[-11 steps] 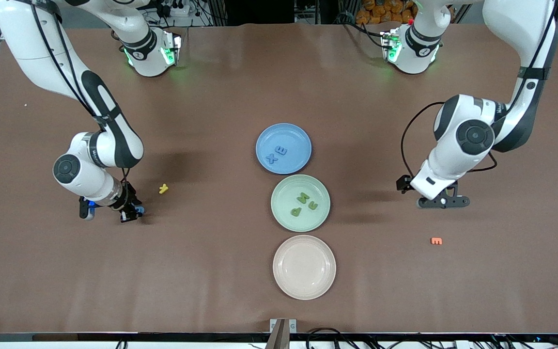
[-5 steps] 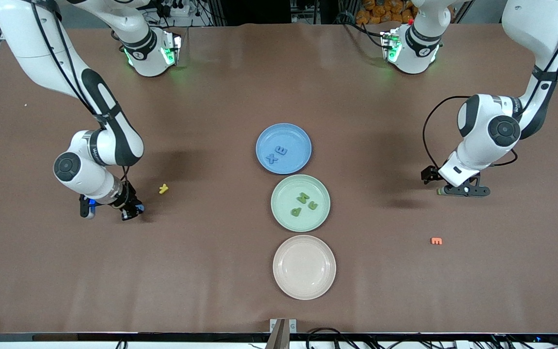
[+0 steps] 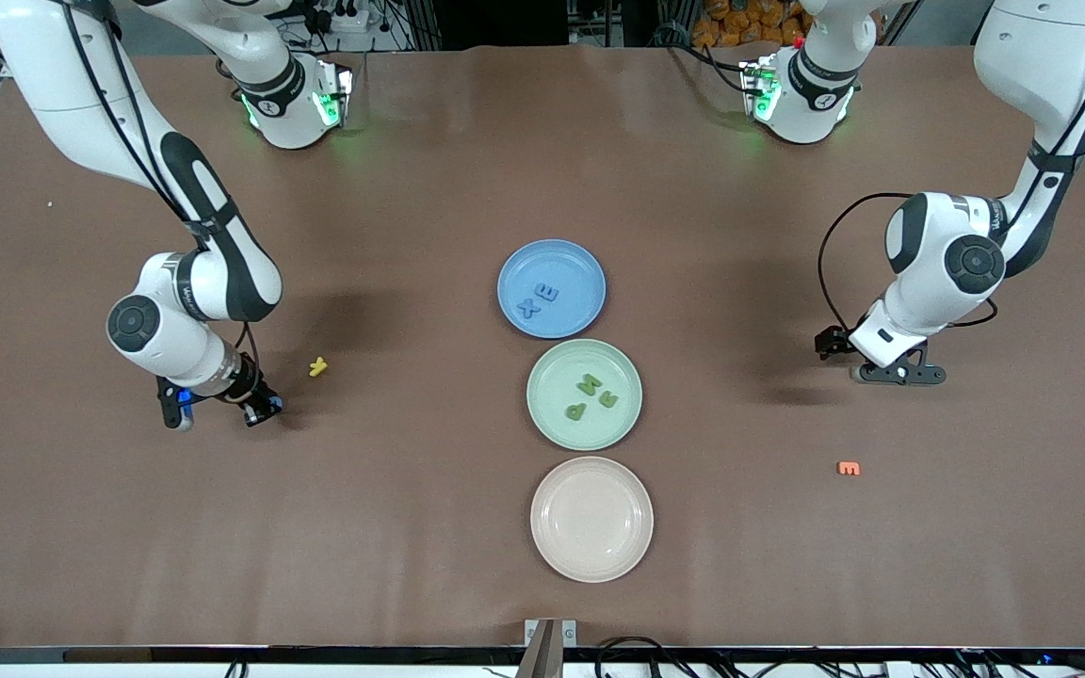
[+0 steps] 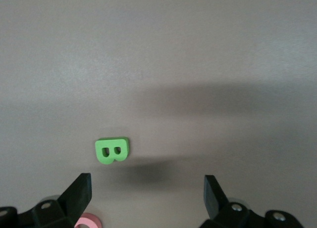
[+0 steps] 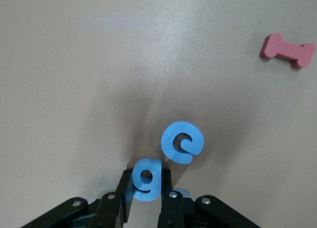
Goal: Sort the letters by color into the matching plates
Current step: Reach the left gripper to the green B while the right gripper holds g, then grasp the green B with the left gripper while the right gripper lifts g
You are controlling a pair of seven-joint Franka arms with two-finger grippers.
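While blue plate [image 3: 590,268] holds two letters and green plate [image 3: 552,419] three, right claw [image 5: 146,196] grips blue g [image 5: 146,179], left claw [image 4: 147,201] open.

A brown matte tabletop [image 3: 411,527] fills nearly the whole front view, its cover lying in faint ripples and creases, with soft pale sheen in patches from overhead light. Blurred dark shadows fall on it in several places. Along the edge nearest the front camera runs a dark strip with black cables [image 3: 637,648] looping under it and a small grey bracket [image 3: 550,633] at the middle. Past the top edge of the tabletop the room is dark: metal frame bars [image 3: 411,24], a power strip [image 3: 340,17] with plugs and tangled leads, and a heap of orange things [image 3: 750,21], too small to tell what they are.
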